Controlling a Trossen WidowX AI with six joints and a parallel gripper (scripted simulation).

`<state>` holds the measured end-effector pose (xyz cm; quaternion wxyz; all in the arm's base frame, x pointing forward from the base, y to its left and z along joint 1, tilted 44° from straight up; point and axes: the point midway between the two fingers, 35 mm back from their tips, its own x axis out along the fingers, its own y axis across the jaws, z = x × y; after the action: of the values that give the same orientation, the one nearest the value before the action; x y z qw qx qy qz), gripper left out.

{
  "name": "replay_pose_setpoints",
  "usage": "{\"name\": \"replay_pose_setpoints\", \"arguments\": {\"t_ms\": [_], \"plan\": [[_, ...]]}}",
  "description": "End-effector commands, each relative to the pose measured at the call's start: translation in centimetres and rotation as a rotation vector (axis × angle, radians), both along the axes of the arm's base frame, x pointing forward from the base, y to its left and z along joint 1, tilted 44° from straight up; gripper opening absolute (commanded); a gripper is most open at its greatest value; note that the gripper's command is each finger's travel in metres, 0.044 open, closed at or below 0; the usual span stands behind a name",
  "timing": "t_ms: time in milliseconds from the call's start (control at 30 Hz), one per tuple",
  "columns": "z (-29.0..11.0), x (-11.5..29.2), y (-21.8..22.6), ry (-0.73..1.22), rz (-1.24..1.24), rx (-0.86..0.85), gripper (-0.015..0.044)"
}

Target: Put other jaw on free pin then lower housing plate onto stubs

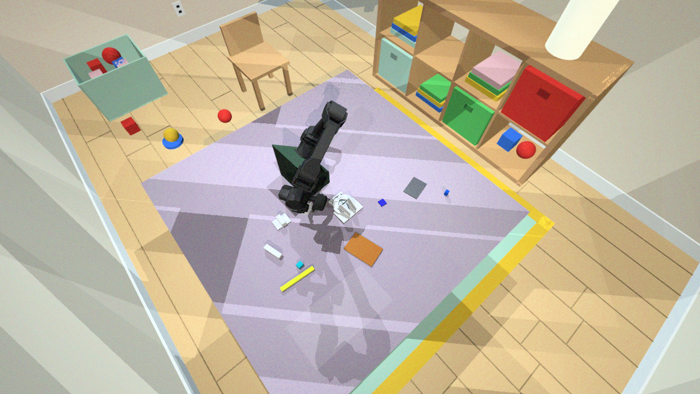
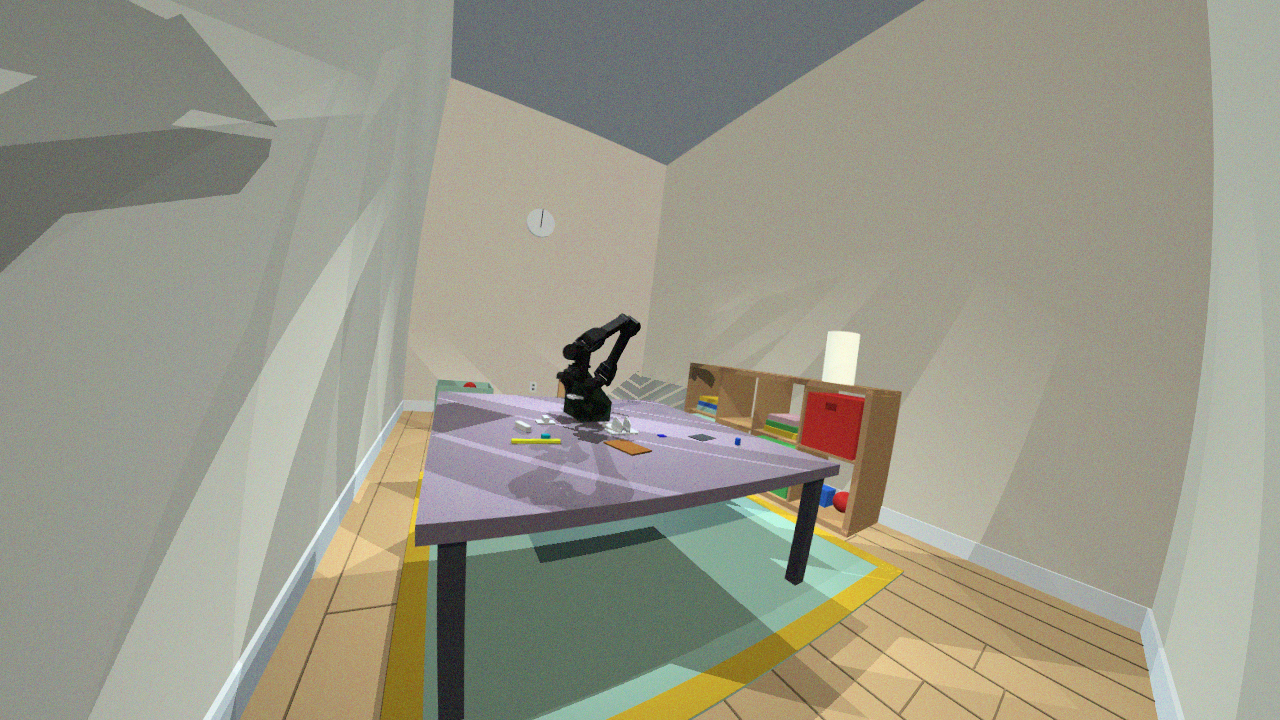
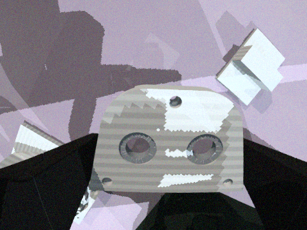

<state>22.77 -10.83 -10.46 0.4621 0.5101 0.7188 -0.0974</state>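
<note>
1. Two large ringed holes and three small ones show in the pale housing plate [image 1: 310, 206] [image 2: 574, 396] [image 3: 174, 122], which is above the table [image 1: 415, 274] [image 2: 716, 470] [image 3: 198, 25].
2. The gripper [image 1: 308, 204] [image 2: 574, 394] [image 3: 166, 142] is shut on that plate, its fingers set wide against the left and right edges in the wrist view.
3. Just right of the gripper in the top view, a white base assembly [image 1: 345, 206] [image 2: 620, 427] rests on the table, separate from the plate. Its pins and the meshing of its teeth are too small to tell.
4. A white stepped block [image 1: 280, 221] [image 2: 545, 420] [image 3: 252, 65] lies left and slightly near of the gripper in the top view.
5. Nearer are a white bar [image 1: 273, 251] [image 2: 522, 427], a cyan cube [image 1: 299, 265] [image 2: 545, 436] and a yellow bar [image 1: 297, 278] [image 2: 536, 440].
6. An orange slab [image 1: 363, 249] [image 2: 628, 446] lies flat on the near side of the base assembly.
7. To the right are a flat blue square [image 1: 382, 202] [image 2: 661, 436], then a gray square [image 1: 415, 187] [image 2: 701, 437], then a small blue cube [image 1: 446, 192] [image 2: 737, 441].
8. Beyond the table's far right side stands a wooden shelf unit [image 1: 494, 24] [image 2: 877, 456]. A wooden chair [image 1: 259, 61] stands on the far left.
</note>
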Motion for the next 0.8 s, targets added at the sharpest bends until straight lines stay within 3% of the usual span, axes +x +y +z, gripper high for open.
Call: {"name": "replay_pose_setpoints", "arguments": {"t_ms": [0,767], "plan": [[1.0,0.4,1.2,-0.055,0.065,0.011,0.0351],[5.7,2.2,7.1,-0.345,0.395,0.045,0.0351]]}}
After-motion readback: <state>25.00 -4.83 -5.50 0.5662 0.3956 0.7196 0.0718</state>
